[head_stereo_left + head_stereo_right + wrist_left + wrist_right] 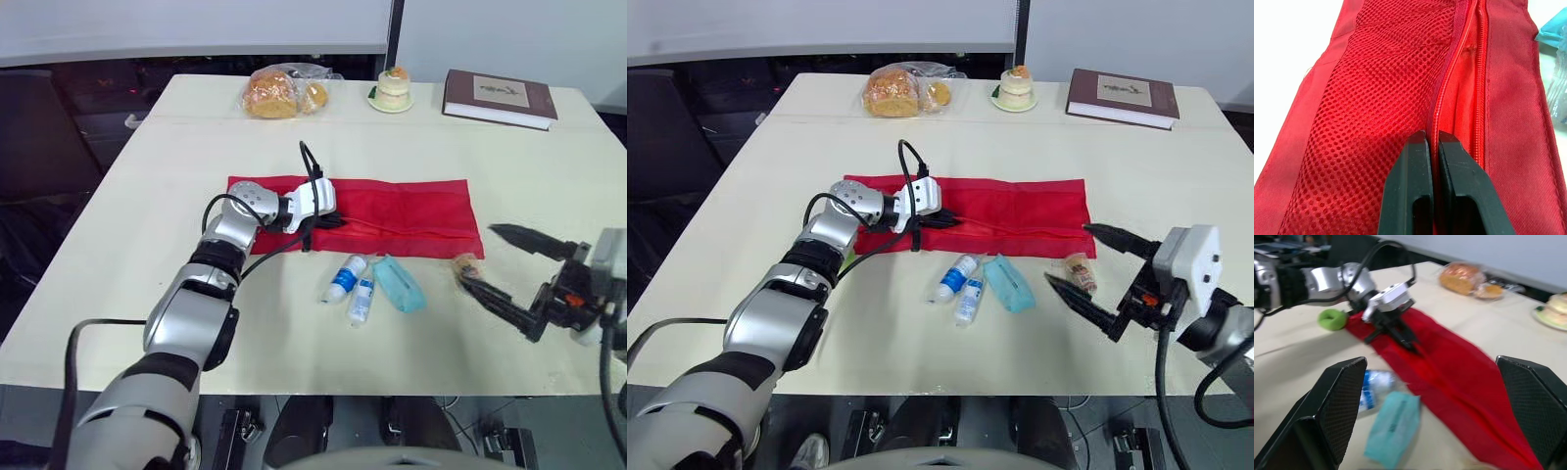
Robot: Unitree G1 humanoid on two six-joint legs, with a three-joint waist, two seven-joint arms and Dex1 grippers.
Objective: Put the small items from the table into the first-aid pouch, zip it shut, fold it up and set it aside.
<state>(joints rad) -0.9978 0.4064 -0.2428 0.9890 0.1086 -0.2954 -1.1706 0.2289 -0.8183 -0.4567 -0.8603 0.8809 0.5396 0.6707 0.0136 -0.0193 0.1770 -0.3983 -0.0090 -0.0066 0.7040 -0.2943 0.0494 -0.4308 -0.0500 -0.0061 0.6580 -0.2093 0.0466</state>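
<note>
Blue-labelled bottle (344, 278) near red pouch (411, 211): print unreadable.

Count: 1 red pouch (392, 211), 2 bottles (343, 278), 1 teal packet (400, 284), 1 brown item (466, 264). Upper frame: 1 book (500, 98), 1 bread bag (284, 93), 1 cake (394, 88).

Office-like room: cream table (147, 245) bearing a book (500, 98), bagged bread (279, 93), cake (393, 88)

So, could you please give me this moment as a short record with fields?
pouch: red first-aid pouch, flat and unfolded on table
left gripper: shut on pouch's zipper seam
right gripper: open, by a small brown item at pouch's right end
outside pouch: two small bottles, teal pack, brown item
far edge: bagged bread, cake, book
</note>
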